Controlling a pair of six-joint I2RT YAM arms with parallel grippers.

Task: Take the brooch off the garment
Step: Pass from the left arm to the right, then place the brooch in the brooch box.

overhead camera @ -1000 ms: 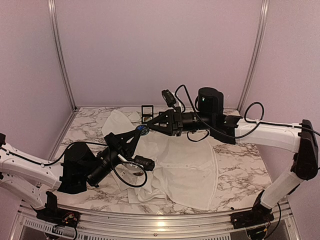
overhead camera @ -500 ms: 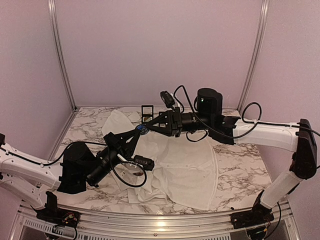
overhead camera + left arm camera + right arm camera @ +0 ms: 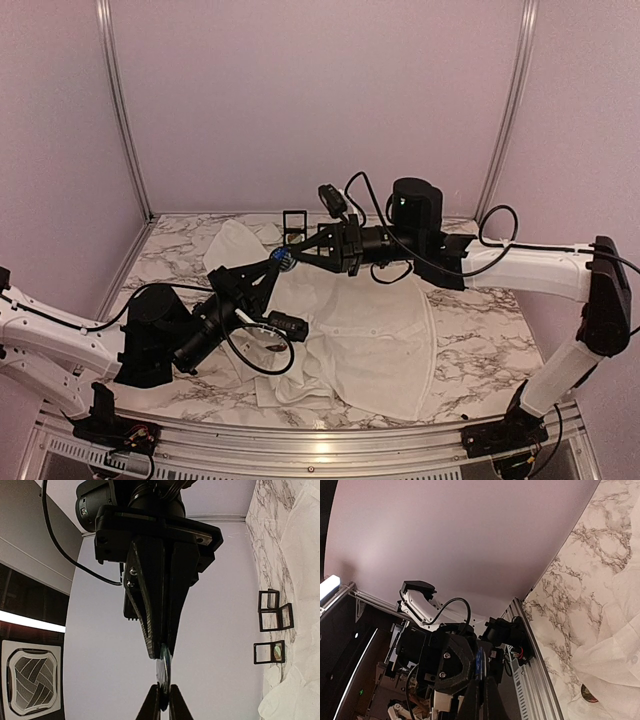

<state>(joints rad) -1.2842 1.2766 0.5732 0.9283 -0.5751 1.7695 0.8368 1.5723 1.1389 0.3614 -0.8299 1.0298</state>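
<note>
The brooch (image 3: 164, 671), a thin bluish disc seen on its edge, is in the air above the garment (image 3: 370, 340), which lies crumpled on the bench (image 3: 480, 330). The left end effector (image 3: 161, 701) is clenched on the lower rim of the disc and the right end effector (image 3: 161, 649) is clenched on the upper rim. They meet tip to tip, probably so that one can pass it over. No cloth seems to hang from it.

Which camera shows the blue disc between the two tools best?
Top external: only there does the blue disc show its face, small, between left tool and right tool. Left wrist shows it edge-on; right wrist, just a blue sliver.
</note>
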